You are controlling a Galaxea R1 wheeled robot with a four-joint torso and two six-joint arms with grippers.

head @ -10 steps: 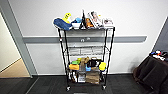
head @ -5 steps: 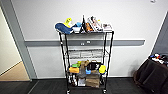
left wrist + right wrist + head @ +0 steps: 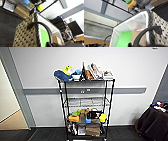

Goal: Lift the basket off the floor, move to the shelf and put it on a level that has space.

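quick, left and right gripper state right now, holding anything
Left gripper: nearly closed, most likely holding the basket; it sits close against the basket, by its dark handle.
Right gripper: nearly closed, most likely holding the basket; it sits close by the basket's other handle.

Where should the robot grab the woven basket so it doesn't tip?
By the dark looped handles, I'd say: one arches off the basket end wall at the handle, another at the opposite end. Taking both ends from outside should keep it level.

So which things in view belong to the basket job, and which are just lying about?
Job:
- basket, white lining, dark handle
- shelf
- second tier from the top
- carpet floor

Lying about:
- blue bundle on top tier
- cardboard box low down
- dark draped table
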